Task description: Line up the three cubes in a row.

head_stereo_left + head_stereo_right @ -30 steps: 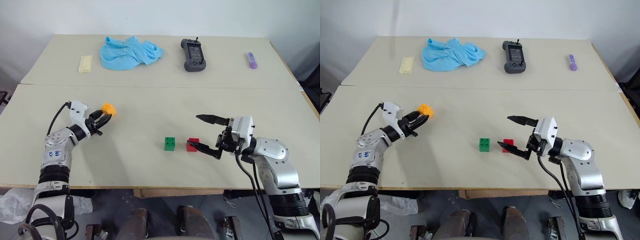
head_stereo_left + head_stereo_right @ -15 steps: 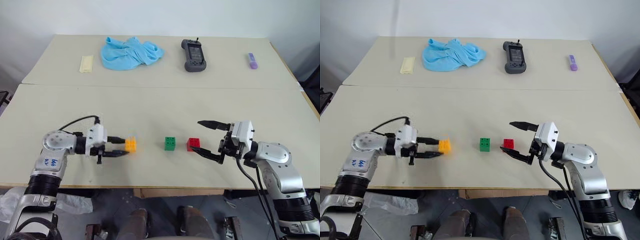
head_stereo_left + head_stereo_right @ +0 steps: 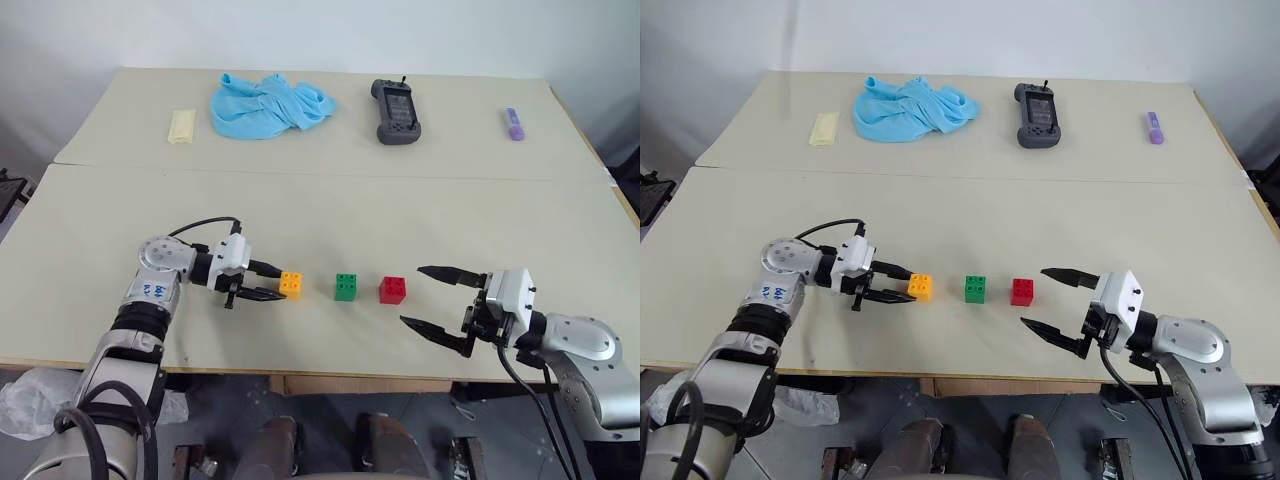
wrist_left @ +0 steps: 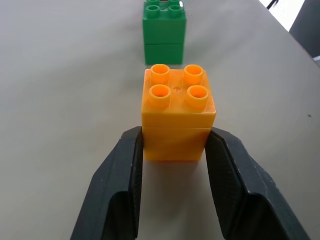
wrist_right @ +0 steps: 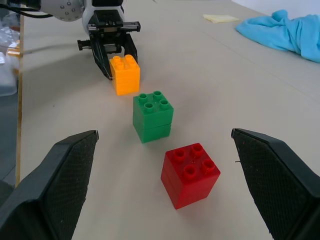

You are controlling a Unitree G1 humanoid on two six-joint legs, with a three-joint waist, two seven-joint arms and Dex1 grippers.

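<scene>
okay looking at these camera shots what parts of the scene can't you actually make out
- Red cube, left wrist view: all but a sliver hidden behind the green cube and cut by the edge.
- Handheld device, head views: screen too small to read.
- Purple object, head views: too small to identify.
- Orange cube, left wrist view: whether it rests on the table is unclear; its lower edge shows, but not what is under it.

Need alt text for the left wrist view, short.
The left end effector is shut on an orange-yellow studded cube that stands upright on a pale tabletop, one black finger against each side. A green cube stands just beyond it, apart.
</scene>
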